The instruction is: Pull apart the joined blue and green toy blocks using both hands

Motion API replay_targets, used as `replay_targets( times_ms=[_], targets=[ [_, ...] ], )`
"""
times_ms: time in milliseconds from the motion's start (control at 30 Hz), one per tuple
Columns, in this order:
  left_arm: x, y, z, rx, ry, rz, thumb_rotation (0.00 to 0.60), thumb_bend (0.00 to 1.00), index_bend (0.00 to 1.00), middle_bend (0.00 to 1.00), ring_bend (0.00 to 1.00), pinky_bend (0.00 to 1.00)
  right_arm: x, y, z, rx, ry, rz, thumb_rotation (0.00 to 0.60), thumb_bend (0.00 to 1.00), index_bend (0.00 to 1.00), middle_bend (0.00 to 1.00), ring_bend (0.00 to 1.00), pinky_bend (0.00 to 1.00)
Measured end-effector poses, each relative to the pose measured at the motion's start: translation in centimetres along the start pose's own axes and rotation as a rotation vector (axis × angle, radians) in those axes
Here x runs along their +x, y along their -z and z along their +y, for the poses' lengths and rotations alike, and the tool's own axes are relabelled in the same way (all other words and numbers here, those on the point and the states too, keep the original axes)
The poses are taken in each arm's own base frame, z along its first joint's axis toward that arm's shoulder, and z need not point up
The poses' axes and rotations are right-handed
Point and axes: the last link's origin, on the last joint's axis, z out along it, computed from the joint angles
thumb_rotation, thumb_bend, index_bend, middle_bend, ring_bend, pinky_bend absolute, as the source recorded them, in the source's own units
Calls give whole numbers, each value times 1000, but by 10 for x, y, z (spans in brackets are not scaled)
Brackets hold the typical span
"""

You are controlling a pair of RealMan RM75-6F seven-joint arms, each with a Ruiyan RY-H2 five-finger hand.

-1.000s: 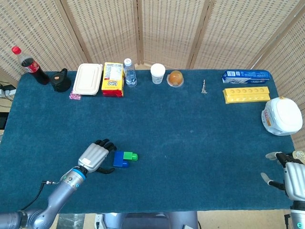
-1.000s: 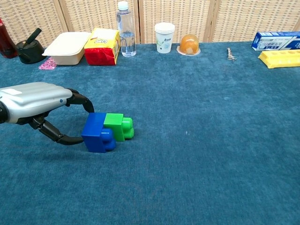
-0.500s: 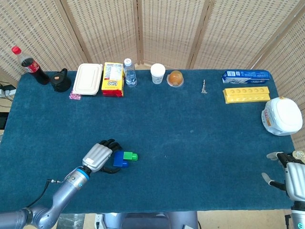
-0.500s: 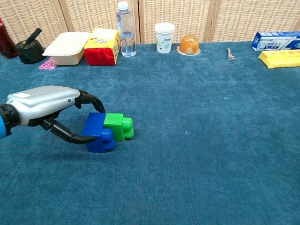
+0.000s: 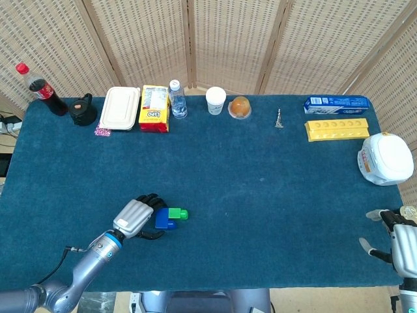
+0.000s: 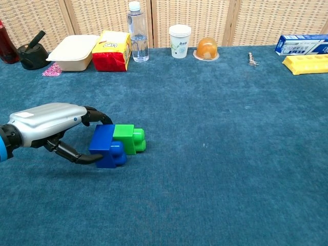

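Observation:
The joined blocks lie on the blue cloth near the front left, the blue block (image 5: 164,222) (image 6: 105,146) on the left and the green block (image 5: 177,213) (image 6: 130,138) on the right. My left hand (image 5: 133,218) (image 6: 46,125) reaches in from the left. Its fingers curl over the blue block's far top edge and its thumb is just off the near side, so it does not yet grip the blue block. Nothing touches the green block. My right hand (image 5: 399,240) hovers at the table's front right corner with fingers spread and nothing in it; the chest view does not show it.
Along the back edge stand a cola bottle (image 5: 42,90), a lunch box (image 5: 120,107), a yellow packet (image 5: 154,108), a water bottle (image 5: 176,99), a paper cup (image 5: 215,100) and an orange dome (image 5: 240,107). A yellow tray (image 5: 337,128) and a white container (image 5: 386,158) sit at right.
The left hand shifted a little at the blue block and closed its fingers and thumb slightly. The blocks barely shifted. The right hand stayed in place.

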Motion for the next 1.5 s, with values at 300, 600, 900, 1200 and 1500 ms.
replay_targets(
  times_ms=[300,600,900,1200,1500],
  targets=[
    [-3,-8,9,-13,-27,58,378,414,465,262,195,377,1,3,3,-14,-10,-1,600,228,384,433,446,439],
    [5,-17,12,-52,33,58,376,418,479,268,203,383,-1,0,2,-8,-32,-18,600,229,384,433,447,443],
    [51,-33,11,-141,98,31,369,420,478,278,208,383,-10,-13,-12,44,-162,-103,600,228,384,433,449,459],
    [94,-50,26,-237,123,-46,367,421,479,279,208,383,-30,-37,-39,119,-365,-215,600,228,384,437,485,506],
    [112,-68,46,-310,86,-78,369,424,479,281,208,383,-54,-56,-67,166,-489,-290,600,228,384,453,543,582]
  ],
)
